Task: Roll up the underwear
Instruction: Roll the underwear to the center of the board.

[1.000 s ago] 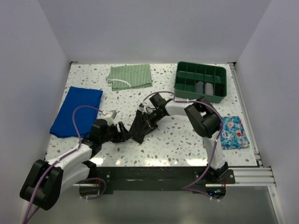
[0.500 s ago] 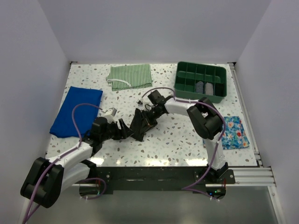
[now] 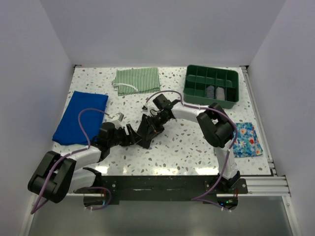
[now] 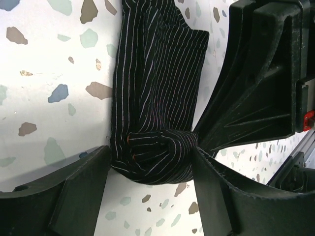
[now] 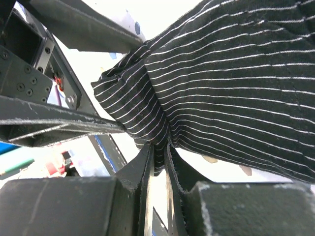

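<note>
**Two hands, one garment.** The underwear (image 3: 147,131), black with fine pale pinstripes, lies bunched on the speckled counter (image 3: 187,147) between your two arms. It sits well apart from the green-and-white striped cloth (image 3: 138,79) and the green tray (image 3: 211,86).

Your right hand (image 3: 153,123) is pinched almost shut on a thin fold of the fabric, which is drawn into a ridge between its fingers (image 5: 140,169). Your left hand (image 3: 133,137) stands wide, one finger on either side of the bundled end, and grips nothing. In its wrist view the bundle fills the gap, but you cannot tell whether it presses on either finger.

The weak point is probably that right-hand pinch. It holds only a narrow pleat, so a sideways tug could pull the cloth free and let the gathered turns fall slack.

If you close the left hand from here, you may catch just the outer layer. You may also flatten the bundle into a wad instead of a roll.

The hands are also crowded. In the left wrist view the right hand's body sits just beside the left hand's far finger (image 4: 216,191), so a small misjudged move could knock one against the other.

On this smooth counter, a push may slide the whole garment along instead of turning it over.
</note>
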You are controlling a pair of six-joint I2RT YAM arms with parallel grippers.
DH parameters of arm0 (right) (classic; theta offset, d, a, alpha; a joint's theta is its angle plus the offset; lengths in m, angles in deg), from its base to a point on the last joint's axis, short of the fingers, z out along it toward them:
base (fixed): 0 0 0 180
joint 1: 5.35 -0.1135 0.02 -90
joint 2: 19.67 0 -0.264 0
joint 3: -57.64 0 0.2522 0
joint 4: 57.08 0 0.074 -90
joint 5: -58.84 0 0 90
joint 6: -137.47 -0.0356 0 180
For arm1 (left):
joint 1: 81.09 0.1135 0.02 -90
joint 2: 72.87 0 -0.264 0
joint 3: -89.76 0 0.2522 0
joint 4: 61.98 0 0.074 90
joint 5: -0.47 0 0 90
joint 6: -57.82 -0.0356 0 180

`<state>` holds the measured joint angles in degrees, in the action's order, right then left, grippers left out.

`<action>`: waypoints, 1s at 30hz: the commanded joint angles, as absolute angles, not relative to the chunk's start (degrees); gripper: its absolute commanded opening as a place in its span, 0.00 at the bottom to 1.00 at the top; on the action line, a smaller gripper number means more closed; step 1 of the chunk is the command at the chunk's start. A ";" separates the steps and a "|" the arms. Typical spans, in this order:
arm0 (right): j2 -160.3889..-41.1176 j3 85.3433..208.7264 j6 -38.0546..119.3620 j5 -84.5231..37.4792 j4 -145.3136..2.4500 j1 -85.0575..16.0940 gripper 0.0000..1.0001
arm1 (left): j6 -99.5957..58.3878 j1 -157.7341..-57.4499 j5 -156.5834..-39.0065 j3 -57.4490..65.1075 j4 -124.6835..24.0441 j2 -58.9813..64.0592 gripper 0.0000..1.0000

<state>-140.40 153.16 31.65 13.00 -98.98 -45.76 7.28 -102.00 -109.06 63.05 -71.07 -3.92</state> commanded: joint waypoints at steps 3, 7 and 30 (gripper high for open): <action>-140.08 155.25 34.11 11.99 -101.77 -45.96 0.00 | 8.07 -100.08 -108.87 63.61 -77.57 -2.20 0.72; -140.26 155.95 34.37 12.60 -102.12 -46.14 0.00 | 8.42 -99.73 -110.09 63.78 -79.06 -0.80 0.72; -141.40 156.13 32.09 10.06 -100.28 -47.19 0.04 | 8.43 -99.73 -112.12 62.91 -79.60 7.02 0.32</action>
